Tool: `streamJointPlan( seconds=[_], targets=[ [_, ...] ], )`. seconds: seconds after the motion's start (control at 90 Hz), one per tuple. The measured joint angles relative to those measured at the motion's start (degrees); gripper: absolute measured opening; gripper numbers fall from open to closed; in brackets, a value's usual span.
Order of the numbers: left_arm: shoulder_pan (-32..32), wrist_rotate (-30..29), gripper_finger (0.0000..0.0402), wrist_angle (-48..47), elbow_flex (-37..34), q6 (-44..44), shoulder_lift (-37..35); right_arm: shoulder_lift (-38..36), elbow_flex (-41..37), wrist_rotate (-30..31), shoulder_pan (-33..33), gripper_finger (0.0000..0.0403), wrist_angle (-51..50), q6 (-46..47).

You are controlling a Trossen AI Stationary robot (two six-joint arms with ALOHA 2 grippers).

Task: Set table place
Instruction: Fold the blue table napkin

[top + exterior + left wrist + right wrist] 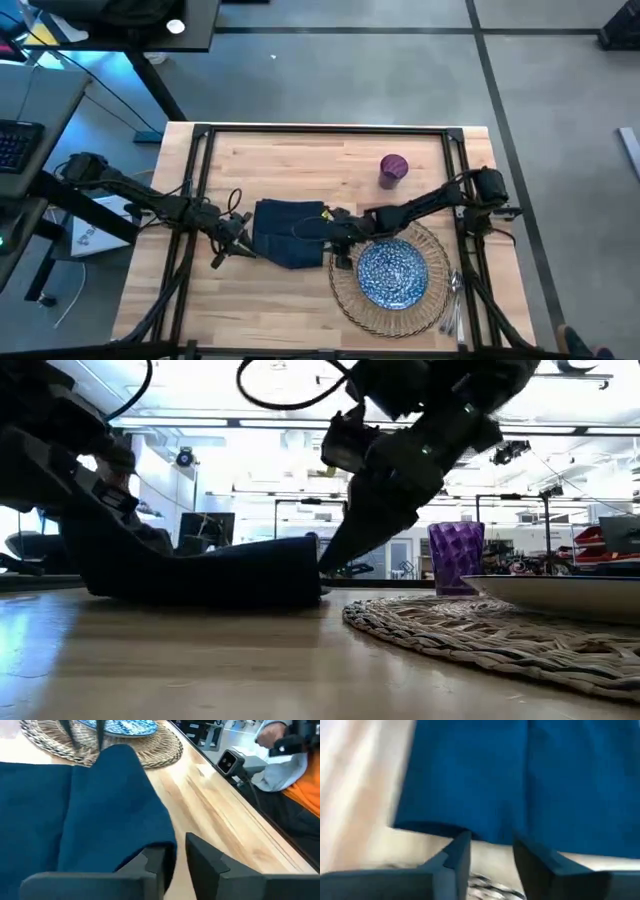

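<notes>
The dark navy napkin point(290, 232) lies folded on the table point(300, 160), left of the wicker mat point(425, 300) that bears the blue-white speckled plate point(392, 272). My left gripper point(240, 246) is at the napkin's near left corner, open. My right gripper point(336, 240) stands open at the napkin's right edge point(485, 834), slanting down over the mat's rim; whether it touches the cloth I cannot tell. The purple cup point(393, 168) stands behind the mat. Silver cutlery point(455, 298) lies at the mat's right side. My left gripper is open at the napkin's near left corner point(169, 851), coming in low from the table's left. How many layers it has cannot be told. The rest of the napkin point(90, 815) lies spread on the table toward the mat.
Black rails point(195, 200) run along the table's left, right and far sides. Bare wood lies behind the napkin and along the near edge point(250, 310). A person in orange point(305, 795) is beyond the table's near edge.
</notes>
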Motion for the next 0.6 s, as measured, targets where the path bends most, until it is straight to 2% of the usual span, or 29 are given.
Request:
streamJointPlan(
  seconds=[0.078,0.222,0.411,0.6],
  targets=[
    [-0.35,0.02,0.0096,-0.44,0.94,0.02,0.02,0.00,2.84,3.12,-1.80,0.0153,-6.21,-2.15],
    [-0.50,0.65,0.0125,-2.55,3.72,0.07,0.00,-0.07,7.72,2.96,-6.62,0.0161,-14.93,-3.91],
    [-0.50,1.06,0.0140,-11.72,6.32,-2.88,0.00,0.52,7.81,-5.09,-14.07,0.0161,-12.87,-0.88],
    [-0.50,4.55,0.0141,-12.22,6.36,-3.65,-0.01,5.70,7.79,-9.00,-15.33,0.0161,-8.57,-0.71]
  ],
)
